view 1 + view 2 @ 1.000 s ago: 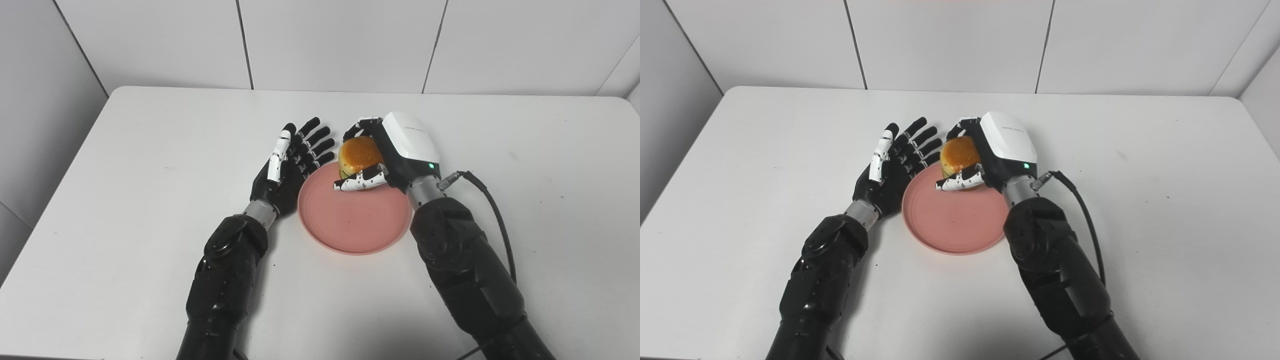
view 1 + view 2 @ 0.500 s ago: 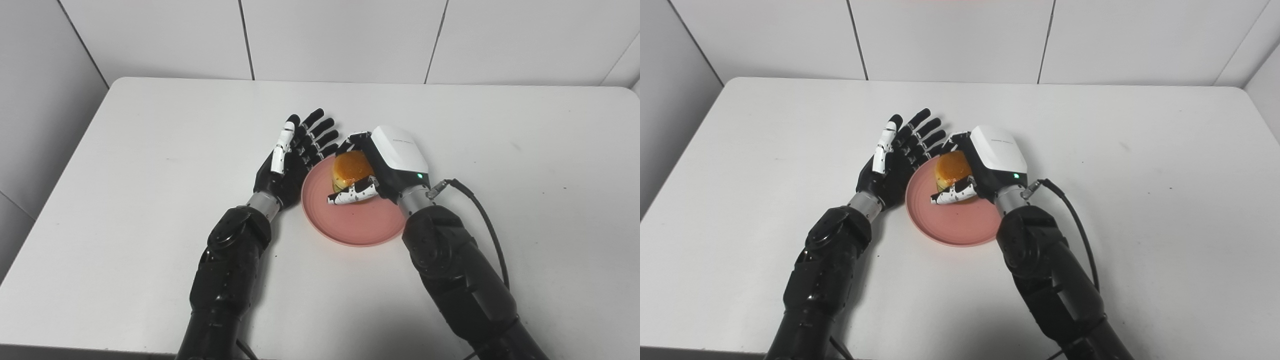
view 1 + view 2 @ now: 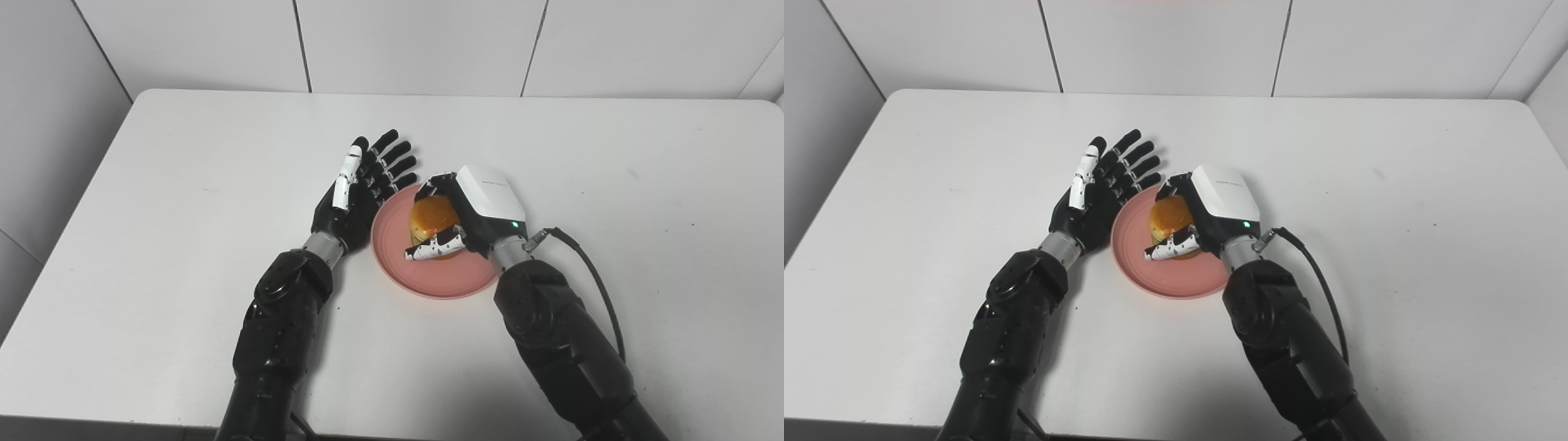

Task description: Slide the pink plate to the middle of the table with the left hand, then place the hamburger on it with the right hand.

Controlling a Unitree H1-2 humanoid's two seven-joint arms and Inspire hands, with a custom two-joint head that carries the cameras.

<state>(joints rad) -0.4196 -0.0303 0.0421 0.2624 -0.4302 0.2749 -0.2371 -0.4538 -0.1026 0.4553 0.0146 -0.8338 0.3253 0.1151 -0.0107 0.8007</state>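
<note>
The pink plate (image 3: 392,260) lies near the middle of the white table (image 3: 184,153). My right hand (image 3: 474,211) is shut on the hamburger (image 3: 432,217), an orange-brown bun, and holds it over the middle of the plate, at or just above its surface. My left hand (image 3: 361,187) is open with fingers spread, standing on edge against the plate's left rim. In the right eye view the plate (image 3: 1136,260), the hamburger (image 3: 1170,217), the left hand (image 3: 1102,184) and the right hand (image 3: 1213,208) show the same way.
A black cable (image 3: 588,263) runs from my right wrist along the table to the right. White tiled walls stand behind the table and at its left. The table's near edge (image 3: 122,416) is at the bottom of the picture.
My right hand has moved toward me and down with the hamburger, from the plate's far rim to over its middle. The camera tilted. The left hand stays at the plate's left rim.
</note>
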